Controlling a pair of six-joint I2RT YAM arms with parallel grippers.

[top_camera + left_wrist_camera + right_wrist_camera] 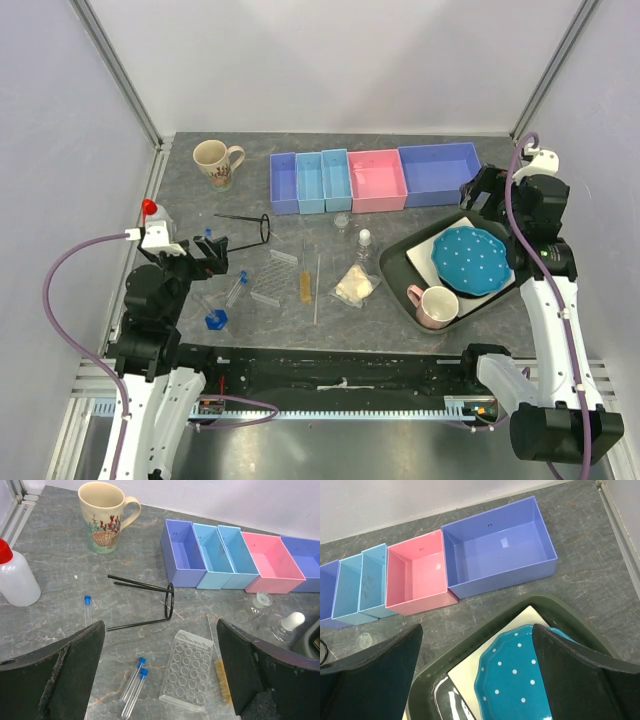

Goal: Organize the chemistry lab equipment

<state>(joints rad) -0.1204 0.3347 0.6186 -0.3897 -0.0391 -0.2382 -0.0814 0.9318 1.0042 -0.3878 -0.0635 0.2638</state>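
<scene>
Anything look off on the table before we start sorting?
Yes. The black wire ring lies on its side, ring on edge. Three blue-capped tubes lie loose on the table, outside the clear rack, whose wells look empty. No spill or breakage visible.

Bench: grey, marbled with paler veins.

Back row: small violet-blue bin, light blue bins, pink bin, large violet-blue bin.

Cream mug: printed with red coral and a shell.

Squeeze bottle: white, red cap. Tubes: clear, blue caps. Wire ring: black. Rack: clear. Stick: amber. Bag: whitish.

Plate: teal, white dots. Tray: dark green-grey. Second mug: pink.
</scene>
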